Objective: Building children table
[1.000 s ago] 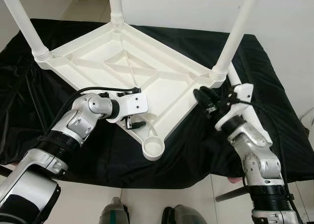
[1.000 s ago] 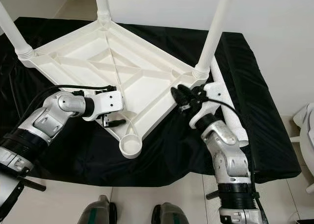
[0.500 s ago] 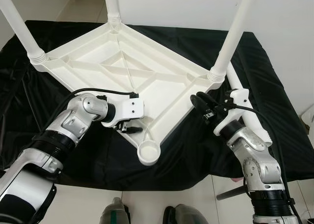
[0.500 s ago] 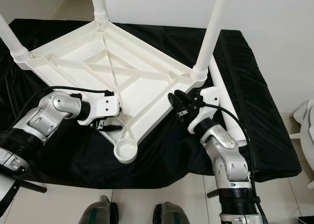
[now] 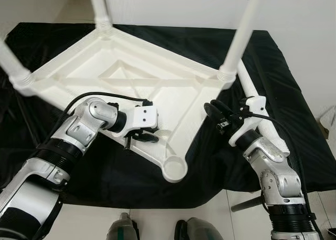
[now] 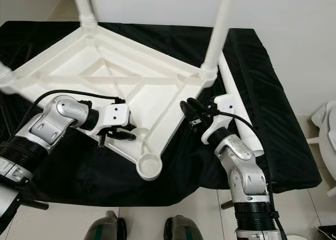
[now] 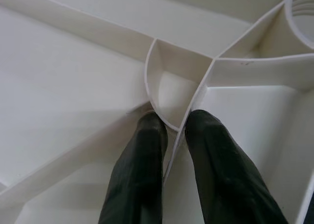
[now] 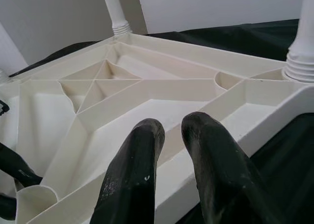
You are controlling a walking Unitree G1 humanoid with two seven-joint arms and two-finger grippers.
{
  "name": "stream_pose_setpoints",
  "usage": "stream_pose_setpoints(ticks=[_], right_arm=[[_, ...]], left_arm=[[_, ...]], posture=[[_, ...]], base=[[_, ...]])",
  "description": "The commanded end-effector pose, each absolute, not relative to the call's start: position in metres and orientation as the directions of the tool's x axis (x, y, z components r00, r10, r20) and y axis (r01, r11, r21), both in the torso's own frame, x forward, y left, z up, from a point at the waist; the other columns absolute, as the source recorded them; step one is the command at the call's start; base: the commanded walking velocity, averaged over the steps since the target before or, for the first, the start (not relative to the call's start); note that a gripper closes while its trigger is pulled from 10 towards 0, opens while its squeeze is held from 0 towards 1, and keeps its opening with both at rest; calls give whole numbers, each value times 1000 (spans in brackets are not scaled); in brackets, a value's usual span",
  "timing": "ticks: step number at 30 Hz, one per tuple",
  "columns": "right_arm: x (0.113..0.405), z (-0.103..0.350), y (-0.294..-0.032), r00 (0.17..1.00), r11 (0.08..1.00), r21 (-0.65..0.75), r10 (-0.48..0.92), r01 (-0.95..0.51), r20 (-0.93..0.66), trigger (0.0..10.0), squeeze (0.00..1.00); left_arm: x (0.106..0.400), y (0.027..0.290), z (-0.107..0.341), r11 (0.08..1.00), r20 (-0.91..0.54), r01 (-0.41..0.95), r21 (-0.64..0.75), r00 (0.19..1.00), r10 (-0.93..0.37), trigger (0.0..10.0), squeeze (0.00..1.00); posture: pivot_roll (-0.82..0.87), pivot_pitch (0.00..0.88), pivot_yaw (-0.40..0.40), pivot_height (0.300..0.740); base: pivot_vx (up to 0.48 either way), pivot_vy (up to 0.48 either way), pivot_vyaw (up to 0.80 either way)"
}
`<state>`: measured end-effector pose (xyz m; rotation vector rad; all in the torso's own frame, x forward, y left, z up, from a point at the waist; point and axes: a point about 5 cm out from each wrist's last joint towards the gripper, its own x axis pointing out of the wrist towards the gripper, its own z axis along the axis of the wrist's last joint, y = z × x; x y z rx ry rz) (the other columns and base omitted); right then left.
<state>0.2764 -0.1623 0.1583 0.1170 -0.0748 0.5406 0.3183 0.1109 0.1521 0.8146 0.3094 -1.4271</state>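
A white plastic children's table (image 5: 131, 77) lies upside down on a black cloth. Three white legs stand up from its corners, one of them (image 5: 242, 32) at the right corner. The near corner socket (image 5: 175, 169) holds no leg. A loose white leg (image 5: 248, 86) lies on the cloth beside the right corner, partly behind my right arm. My left gripper (image 7: 174, 128) is shut on a thin rib of the table close to the near socket, one finger on each side. My right gripper (image 5: 214, 114) sits slightly open at the table's right rim (image 8: 255, 126), fingers pointing inward over it.
The black cloth (image 5: 296, 93) covers a low surface, with its front edge just before my feet (image 5: 123, 229). Pale tiled floor lies in front and behind. A white object (image 6: 326, 125) stands off the cloth at the far right.
The table has turned anticlockwise on the cloth: its near socket corner swung right and toward me, its left corner came nearer. My left gripper went along with it; the right gripper barely shifted.
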Motion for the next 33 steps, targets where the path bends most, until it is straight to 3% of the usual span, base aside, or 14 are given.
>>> stream_pose_setpoints(ticks=[1,10,14,15,18,27,33], right_arm=[[278,159,-163,856,852,84,509,-516,91,10000,0],[280,160,-163,857,854,82,507,-514,92,10000,0],[281,161,-164,864,860,86,496,-503,92,10000,0],[281,161,-164,867,864,87,489,-496,96,10000,0],[282,161,-164,870,867,87,484,-491,97,10000,0],[285,162,-163,875,872,88,474,-482,100,10000,0],[285,163,-163,878,875,86,466,-476,107,10000,0]], left_arm=[[320,119,148,0,-635,958,288,191,-748,0,0],[325,119,152,40,-612,951,307,229,-757,0,0],[331,115,157,106,-572,940,325,285,-769,0,0],[339,113,160,195,-530,921,339,358,-769,0,0],[342,111,162,249,-506,906,343,401,-763,0,0],[342,110,157,318,-518,885,341,459,-722,0,0],[344,125,154,384,-559,843,377,537,-632,0,0]], posture=[[-48,81,10,740],[-48,83,6,740],[-48,85,7,740],[-49,88,10,740],[-49,89,11,740],[-42,89,10,740],[-47,86,17,740]], base=[[0,0,0],[0,0,0],[0,0,0],[0,0,0],[0,0,0],[0,0,0],[0,0,0]])
